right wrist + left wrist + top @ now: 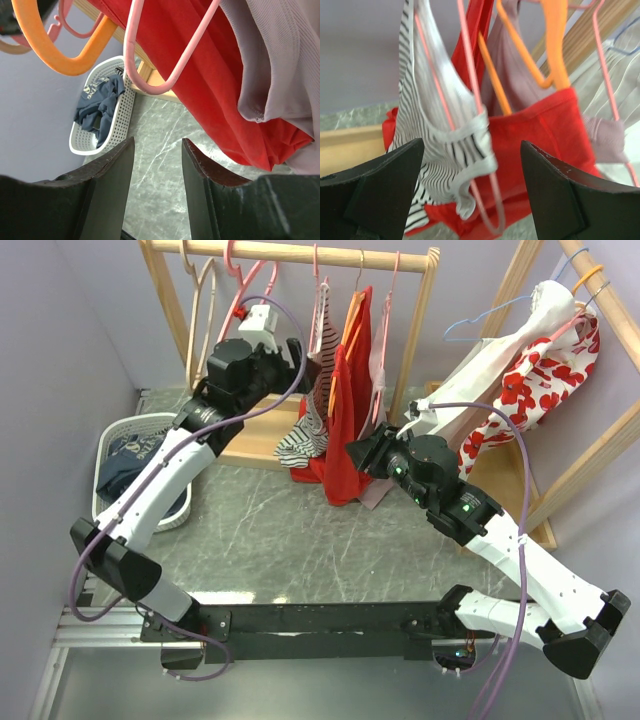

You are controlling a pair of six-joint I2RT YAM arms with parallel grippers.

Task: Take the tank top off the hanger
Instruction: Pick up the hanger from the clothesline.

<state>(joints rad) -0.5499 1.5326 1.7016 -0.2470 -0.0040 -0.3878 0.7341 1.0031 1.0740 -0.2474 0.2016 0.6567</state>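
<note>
White basket (121, 117) holds dark blue cloth (100, 107), perhaps garments.

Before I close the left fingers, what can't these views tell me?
- Left wrist: pink hanger hook cut off by top edge; striped tank top blurred, strap hold unclear.
- Top: left gripper fingertips visible beside the striped tank top.
- Right wrist: tank top not visible; red garment fills only part of the frame.

Crowded rail (290, 252), open tabletop (280, 540)
Bare tabletop was left open below the rail, bounded on the left by the laundry basket (135, 423). Passage at the rail was blocked by the striped tank top (445, 145), red garment (540, 135) and mauve top (515, 75), packed together, with a pink hanger (470, 75) and an orange hanger (555, 45) threaded between them.
</note>
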